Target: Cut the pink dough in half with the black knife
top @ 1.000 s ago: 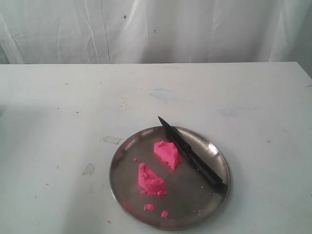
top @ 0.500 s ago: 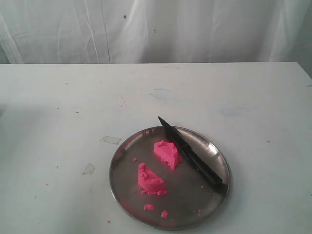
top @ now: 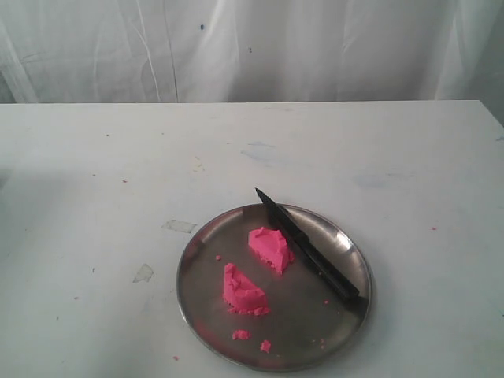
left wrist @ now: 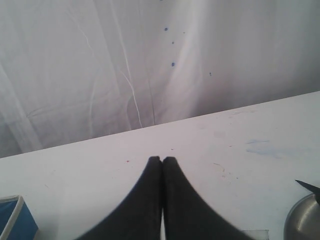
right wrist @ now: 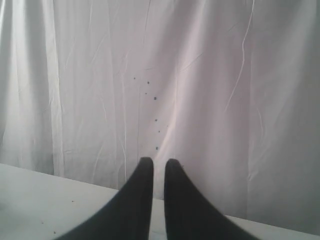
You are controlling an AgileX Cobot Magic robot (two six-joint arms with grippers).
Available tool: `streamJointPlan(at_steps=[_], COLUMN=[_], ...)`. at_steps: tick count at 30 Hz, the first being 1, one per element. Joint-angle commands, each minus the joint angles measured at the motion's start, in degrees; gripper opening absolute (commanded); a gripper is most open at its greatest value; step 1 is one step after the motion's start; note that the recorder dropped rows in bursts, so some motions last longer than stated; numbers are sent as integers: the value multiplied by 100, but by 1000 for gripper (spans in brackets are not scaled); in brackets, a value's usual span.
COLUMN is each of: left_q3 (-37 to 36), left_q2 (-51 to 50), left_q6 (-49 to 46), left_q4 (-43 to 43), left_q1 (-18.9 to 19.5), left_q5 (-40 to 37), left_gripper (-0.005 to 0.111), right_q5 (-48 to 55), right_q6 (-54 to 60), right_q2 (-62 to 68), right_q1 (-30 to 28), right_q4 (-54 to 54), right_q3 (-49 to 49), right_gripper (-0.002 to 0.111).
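While both arms are away from the plate, the pink dough lies in two chunks on it, near the bench's front edge, with the black knife just beside. Left fingers are pressed together, empty; right fingers are slightly apart, empty.
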State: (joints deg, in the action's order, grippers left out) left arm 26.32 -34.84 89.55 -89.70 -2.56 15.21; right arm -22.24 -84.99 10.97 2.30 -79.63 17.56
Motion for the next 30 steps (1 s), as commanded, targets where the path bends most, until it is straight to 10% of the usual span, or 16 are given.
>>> streamJointPlan(at_steps=[1, 12, 22, 24, 30], left_q3=[-21, -21, -21, -21, -21], left_q2=[54, 54, 54, 54, 67], left_q6=[43, 43, 43, 43, 43], left_q4=[-91, -91, -91, -91, -91], left_q1=[15, 15, 15, 15, 15], left_q5=[39, 39, 39, 39, 85], left_gripper=[0, 0, 0, 0, 0], right_q5=[-12, 560, 2342, 4263, 4188], right_q6=[-2, 226, 8710, 8783, 9238], right_q2=[-24, -1023, -1097, -1097, -1097], right_q1=[2, -8, -8, -8, -8], right_q4=[-33, 561, 8198, 8237, 8116], right_q3=[-26, -1174, -1756, -1756, -1756], right_gripper=[9, 9, 8, 7, 1])
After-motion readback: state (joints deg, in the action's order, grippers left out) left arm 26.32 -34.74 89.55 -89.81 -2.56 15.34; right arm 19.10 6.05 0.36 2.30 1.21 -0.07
